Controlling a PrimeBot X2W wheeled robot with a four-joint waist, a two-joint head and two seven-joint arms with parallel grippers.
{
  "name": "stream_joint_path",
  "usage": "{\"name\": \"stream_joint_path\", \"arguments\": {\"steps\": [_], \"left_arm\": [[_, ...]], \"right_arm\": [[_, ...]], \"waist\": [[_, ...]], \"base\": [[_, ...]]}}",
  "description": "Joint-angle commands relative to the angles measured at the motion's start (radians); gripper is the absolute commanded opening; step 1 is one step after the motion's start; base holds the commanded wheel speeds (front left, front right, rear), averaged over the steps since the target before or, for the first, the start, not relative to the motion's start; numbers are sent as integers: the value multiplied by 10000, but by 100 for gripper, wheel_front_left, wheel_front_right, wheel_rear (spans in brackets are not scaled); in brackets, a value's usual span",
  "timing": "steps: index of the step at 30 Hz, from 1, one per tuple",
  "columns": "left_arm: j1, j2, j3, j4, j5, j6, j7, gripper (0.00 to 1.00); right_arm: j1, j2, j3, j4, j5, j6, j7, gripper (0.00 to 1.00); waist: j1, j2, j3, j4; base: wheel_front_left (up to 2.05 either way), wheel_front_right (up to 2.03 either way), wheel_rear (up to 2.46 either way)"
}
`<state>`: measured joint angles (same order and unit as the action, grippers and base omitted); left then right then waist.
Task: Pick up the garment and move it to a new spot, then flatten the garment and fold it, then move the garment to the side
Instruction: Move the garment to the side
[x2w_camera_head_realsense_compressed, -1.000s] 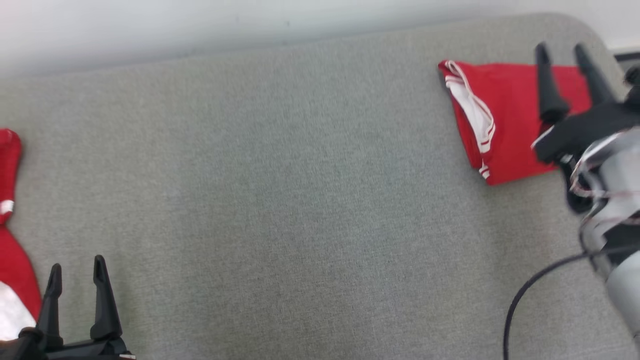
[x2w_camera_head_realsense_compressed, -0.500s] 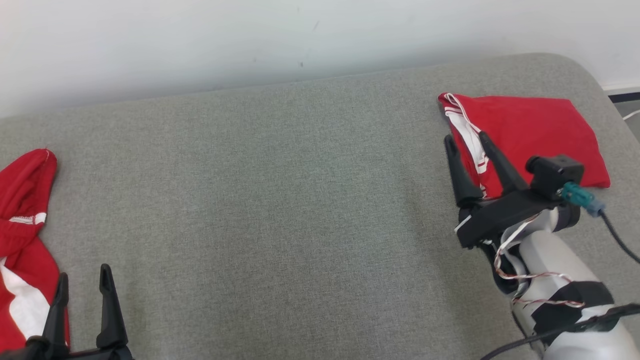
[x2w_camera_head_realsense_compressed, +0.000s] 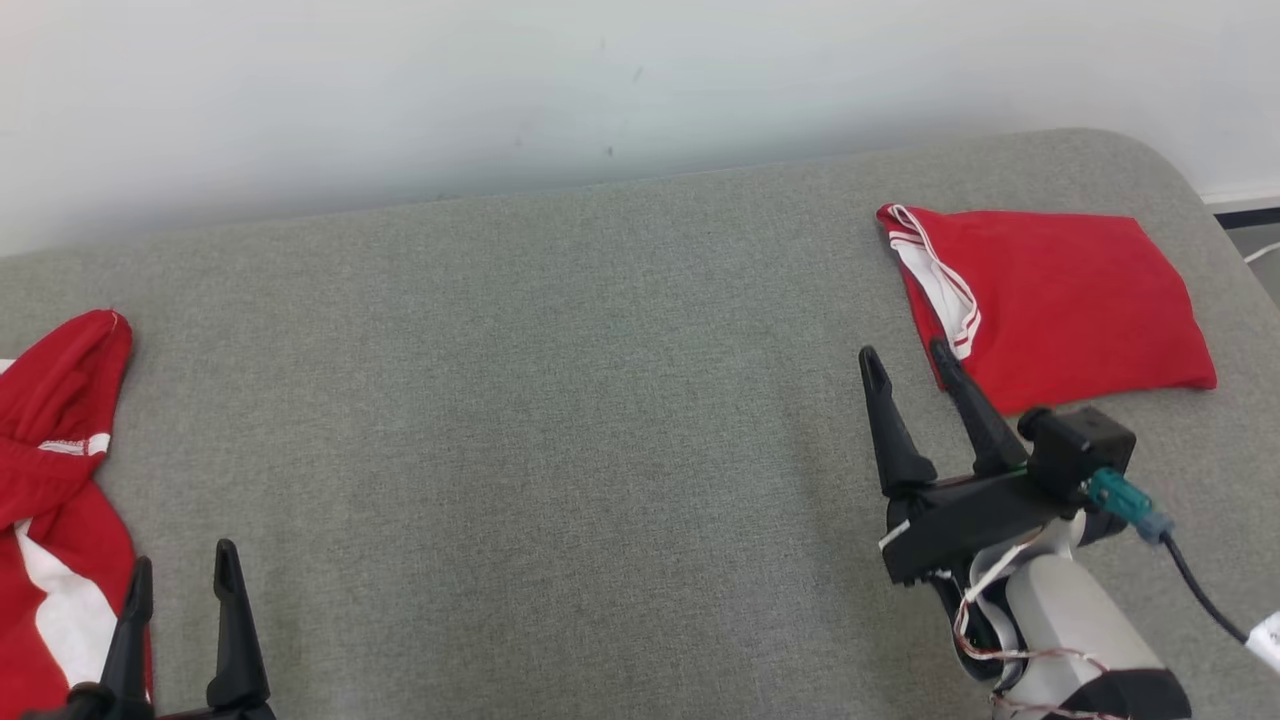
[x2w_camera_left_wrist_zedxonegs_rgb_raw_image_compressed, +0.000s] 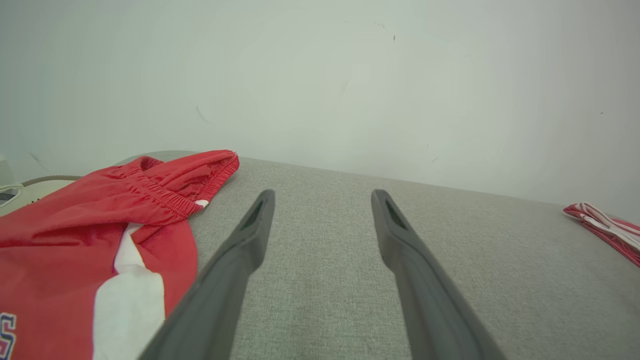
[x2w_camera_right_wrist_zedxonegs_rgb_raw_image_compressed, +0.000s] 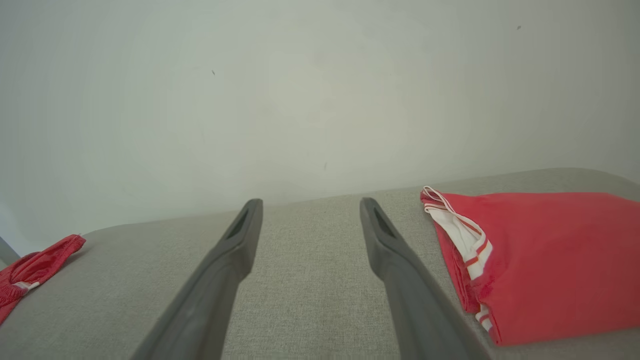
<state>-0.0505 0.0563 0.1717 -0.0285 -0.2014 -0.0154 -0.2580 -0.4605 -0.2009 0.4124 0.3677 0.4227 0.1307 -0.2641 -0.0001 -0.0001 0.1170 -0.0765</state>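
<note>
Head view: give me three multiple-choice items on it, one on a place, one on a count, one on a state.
1. Where on the grey surface does the folded garment lie?
A. far right
B. centre
C. near left
2. How many red garments are there?
A. one
B. two
C. four
3. The right gripper is:
A. shut on the folded garment
B. open and empty
C. shut on a cable
Answers:
1 A: it lies by the right end.
2 B: there is the folded garment plus a crumpled garment at the left.
3 B: its fingers stand apart with nothing between them.
</note>
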Motion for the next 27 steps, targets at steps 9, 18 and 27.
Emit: {"name": "stream_joint_path", "arguments": {"steps": [9, 18, 27], "left_arm": [[336, -34, 66, 25, 18, 77, -76, 100], [630, -38, 58, 219, 155, 124, -58, 100], [906, -30, 47, 353, 409, 180, -57, 100]], "right_arm": [[1211, 494, -541, -655, -1630, 1, -23, 100], [2317, 894, -1206, -913, -2360, 3, 59, 100], [3084, 1179, -1404, -1252, -2556, 3, 285, 100]], "waist": [[1, 1, -185, -36], [1, 1, -634, 24], [1, 1, -1004, 52]], "base": [[0, 0, 0], [0, 0, 0], [0, 0, 0]]}}
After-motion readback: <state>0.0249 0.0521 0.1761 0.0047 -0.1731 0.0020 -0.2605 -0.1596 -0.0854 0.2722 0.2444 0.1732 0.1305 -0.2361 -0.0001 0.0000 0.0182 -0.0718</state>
